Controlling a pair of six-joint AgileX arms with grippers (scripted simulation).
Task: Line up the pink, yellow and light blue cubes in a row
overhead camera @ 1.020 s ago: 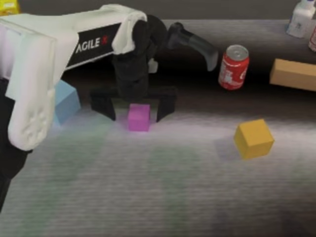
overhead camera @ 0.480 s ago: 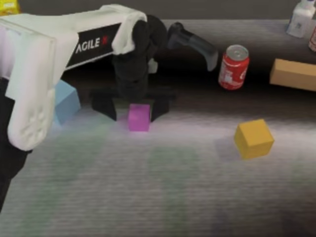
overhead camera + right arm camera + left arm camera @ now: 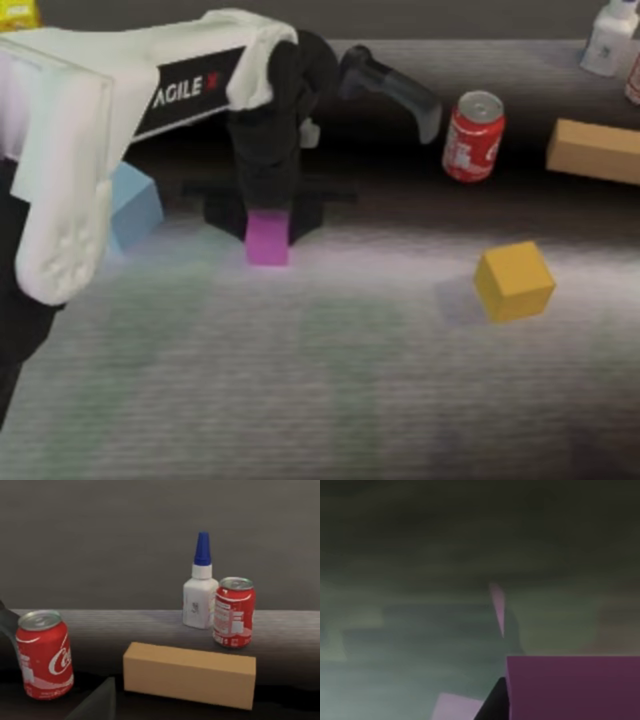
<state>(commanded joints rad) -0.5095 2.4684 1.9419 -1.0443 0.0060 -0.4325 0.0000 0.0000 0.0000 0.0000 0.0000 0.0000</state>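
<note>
Left gripper (image 3: 266,222) pinches our pink cube (image 3: 267,240) near the light blue cube (image 3: 134,203), yellow cube (image 3: 513,280) well apart, awaiting its row.

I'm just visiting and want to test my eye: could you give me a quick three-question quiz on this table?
1. True or false: the left gripper has its fingers shut on the pink cube.
2. Which cube lies farthest to the table's right? A pink, B yellow, C light blue.
3. Fill in: the tan box lies to the right of the red ____.

Key: 1 true. 2 B, the yellow cube; the light blue cube sits at the left, partly behind the arm. 3 can.
</note>
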